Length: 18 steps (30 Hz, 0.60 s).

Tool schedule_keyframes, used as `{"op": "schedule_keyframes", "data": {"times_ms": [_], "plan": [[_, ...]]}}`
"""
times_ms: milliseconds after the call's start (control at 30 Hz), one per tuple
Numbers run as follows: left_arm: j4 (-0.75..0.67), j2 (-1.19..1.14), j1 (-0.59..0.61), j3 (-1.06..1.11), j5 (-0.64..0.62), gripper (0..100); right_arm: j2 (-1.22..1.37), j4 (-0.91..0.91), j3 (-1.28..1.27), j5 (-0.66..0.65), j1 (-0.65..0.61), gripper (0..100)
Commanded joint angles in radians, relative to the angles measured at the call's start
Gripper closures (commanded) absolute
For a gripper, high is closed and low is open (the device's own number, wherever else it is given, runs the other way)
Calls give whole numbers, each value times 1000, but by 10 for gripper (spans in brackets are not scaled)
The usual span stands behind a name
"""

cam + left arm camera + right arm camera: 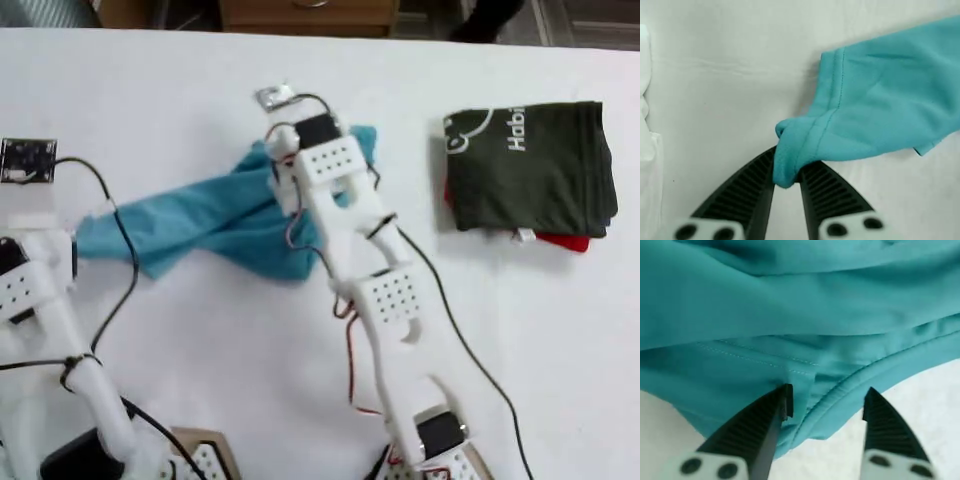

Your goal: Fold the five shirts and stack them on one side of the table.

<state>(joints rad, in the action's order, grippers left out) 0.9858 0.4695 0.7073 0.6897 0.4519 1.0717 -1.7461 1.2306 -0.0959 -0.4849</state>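
A teal shirt (pixel 215 225) lies stretched and bunched across the white table (pixel 300 380), from the left arm toward the centre. My left gripper (pixel 786 172) is shut on a hemmed corner of the teal shirt (pixel 880 110) at its left end. My right gripper (pixel 826 402) stands open over the shirt's collar-like edge (pixel 840 390), its black fingers straddling the fabric near the shirt's far right part. In the high view the right arm (pixel 330 170) covers that part. A folded dark green shirt (pixel 530 165) rests on a red one (pixel 565 241) at the right.
Black cables (pixel 120 250) trail from both arms across the table. A small black board (pixel 28 160) sits at the far left edge. Wooden furniture (pixel 310 15) stands beyond the table's far edge.
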Motion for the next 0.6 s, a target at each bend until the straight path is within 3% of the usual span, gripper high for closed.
{"op": "schedule_keyframes", "data": {"times_ms": [0,200,567], "plan": [[-17,26,-11,-36,11,975,-56,-24,-3,18,-28,747],[-38,26,-11,-36,11,975,-45,-24,-12,25,-77,769],[-38,26,-11,-36,11,975,-39,-21,-43,21,-54,769]]}}
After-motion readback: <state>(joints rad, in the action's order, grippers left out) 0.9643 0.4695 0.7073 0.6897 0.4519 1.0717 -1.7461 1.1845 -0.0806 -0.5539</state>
